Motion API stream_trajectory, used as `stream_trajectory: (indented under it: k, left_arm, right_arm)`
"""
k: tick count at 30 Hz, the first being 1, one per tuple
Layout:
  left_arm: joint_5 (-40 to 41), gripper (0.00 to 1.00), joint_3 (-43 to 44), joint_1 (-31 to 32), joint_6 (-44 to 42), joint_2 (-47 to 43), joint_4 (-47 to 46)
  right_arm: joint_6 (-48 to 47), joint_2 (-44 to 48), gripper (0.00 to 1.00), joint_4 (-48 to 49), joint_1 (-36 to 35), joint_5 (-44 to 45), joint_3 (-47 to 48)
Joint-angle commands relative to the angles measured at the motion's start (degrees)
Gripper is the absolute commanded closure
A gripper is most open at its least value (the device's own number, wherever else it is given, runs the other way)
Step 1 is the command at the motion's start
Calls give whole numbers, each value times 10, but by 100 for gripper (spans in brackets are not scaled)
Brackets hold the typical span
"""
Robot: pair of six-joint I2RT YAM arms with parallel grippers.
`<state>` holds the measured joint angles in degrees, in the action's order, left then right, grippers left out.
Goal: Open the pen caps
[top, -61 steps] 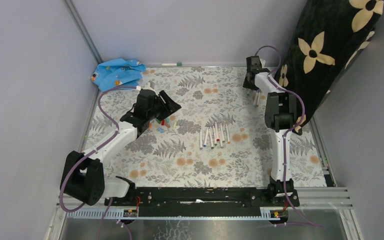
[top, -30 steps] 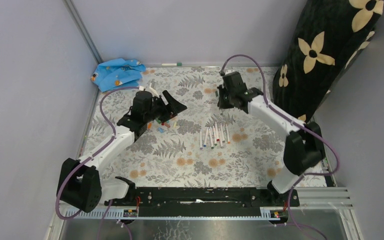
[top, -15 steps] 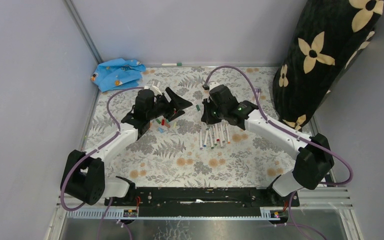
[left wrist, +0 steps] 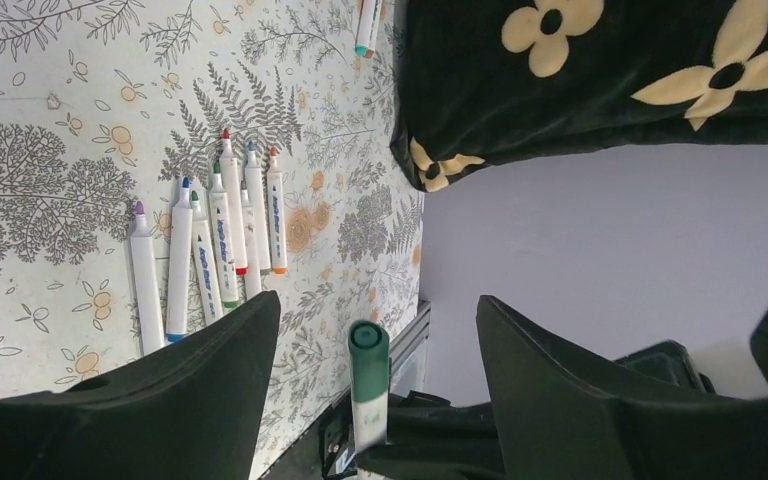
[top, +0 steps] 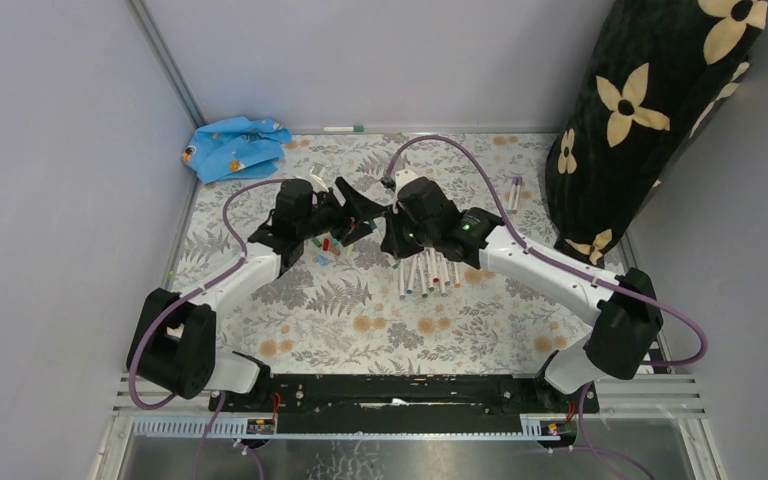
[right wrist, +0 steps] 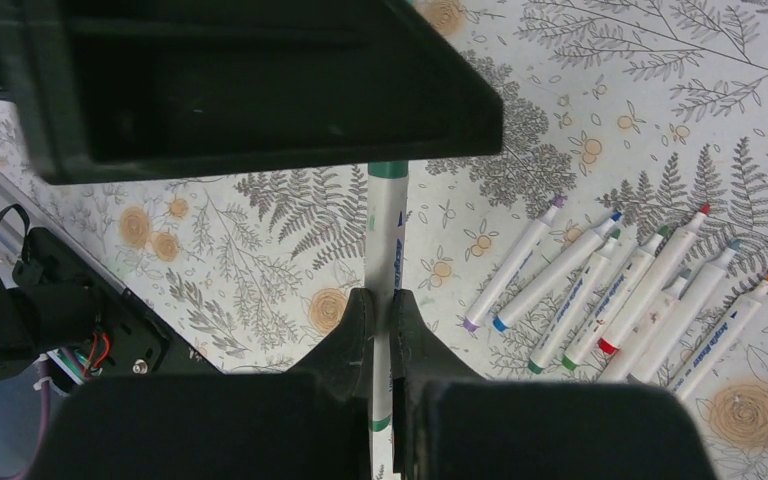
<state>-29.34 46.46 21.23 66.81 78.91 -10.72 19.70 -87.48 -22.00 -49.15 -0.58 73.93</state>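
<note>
The row of pens [top: 428, 270] lies uncapped near the middle of the tabletop [top: 360, 335]. Grey walls close the tabletop off well to the left of the row and beyond it. A black flowered cushion [top: 660, 100] leans in beyond the row on the right arm's side. Your widest room to move lies on the near side of the row, toward the arm bases.

Both arms meet just beyond the row, on its left-arm side. Your right gripper [right wrist: 380, 298] is clamped on the white barrel of a green-capped pen [right wrist: 385, 235]. Your left gripper [top: 368, 212] stands wide apart and has hold of nothing.

The left wrist view shows the green cap [left wrist: 368, 337] standing between the left fingers with a gap on each side. The right wrist view shows the grip on the barrel. From above, the gripper bodies hide only the grip.

Only the top view shows the loose caps [top: 322, 246], scattered left of the row under the left arm. It alone also shows the blue cloth [top: 235, 145], crumpled in the far left corner, well apart from the row. Further pens [top: 513, 192] lie beyond the row, just beside the cushion.
</note>
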Motion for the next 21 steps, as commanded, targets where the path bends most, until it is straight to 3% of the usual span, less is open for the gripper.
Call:
stream_trajectory:
  k: [1,7,10,16,21]
  left_arm:
    - [-14,23,-5,2,8,4,-27]
    - [-10,36,-1,2,2,0,-6]
    - [-9,48,-3,2,2,-2,0]
    - [-12,55,-10,2,0,-1,3]
    - [-13,69,-14,2,-3,0,3]
  right_arm:
    - [3,-10,100,11,-17,20,34]
    - [1,-18,100,7,-24,23,41]
    - [2,-17,100,11,-26,24,37]
    - [2,-16,100,13,-27,28,38]
    - [2,-14,100,14,-27,30,36]
